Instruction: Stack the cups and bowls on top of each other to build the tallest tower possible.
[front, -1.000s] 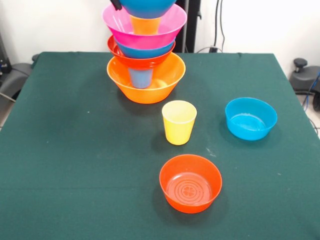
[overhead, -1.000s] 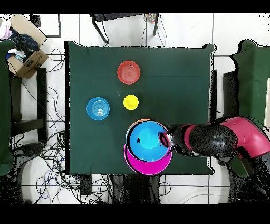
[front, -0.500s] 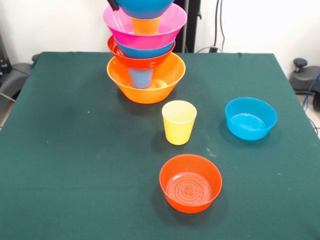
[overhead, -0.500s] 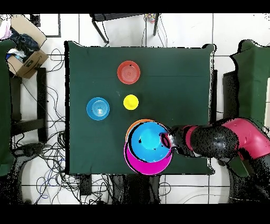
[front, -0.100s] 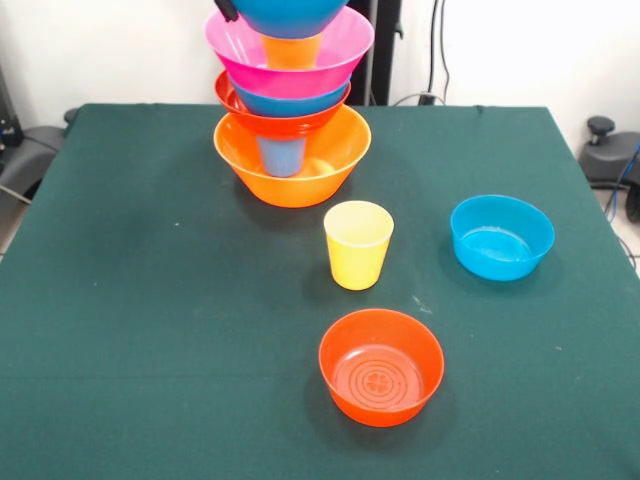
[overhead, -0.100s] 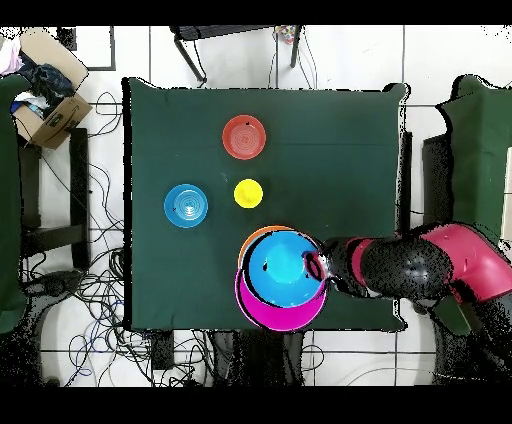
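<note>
The robot's gripper (overhead, -0.100s: 316, 266) sits at the rim of a blue bowl (overhead, -0.100s: 283, 268) topping the tower (front, -0.100s: 291, 100); whether it grips that rim or has let go cannot be told from either view. In the front view only a dark tip shows at the top edge, left of the blue bowl. Below that bowl the tower runs down through an orange cup (front, -0.100s: 291, 50) inside the big pink bowl (front, -0.100s: 345, 50), then a blue bowl (front, -0.100s: 290, 102), a red-orange bowl (front, -0.100s: 270, 123), and a blue cup (front, -0.100s: 281, 155) standing in the big orange bowl (front, -0.100s: 330, 165) at the base, on the far left-centre of the table (front, -0.100s: 150, 300). Nearer, the yellow cup (front, -0.100s: 358, 244) stands upright alone; right of it sits a loose blue bowl (front, -0.100s: 501, 237), and nearest of all a red-orange bowl (front, -0.100s: 381, 366). The table wears a dark green cloth. From overhead, white floor tiles, loose cables and an open cardboard box (overhead, -0.100s: 50, 95) surround it.
</note>
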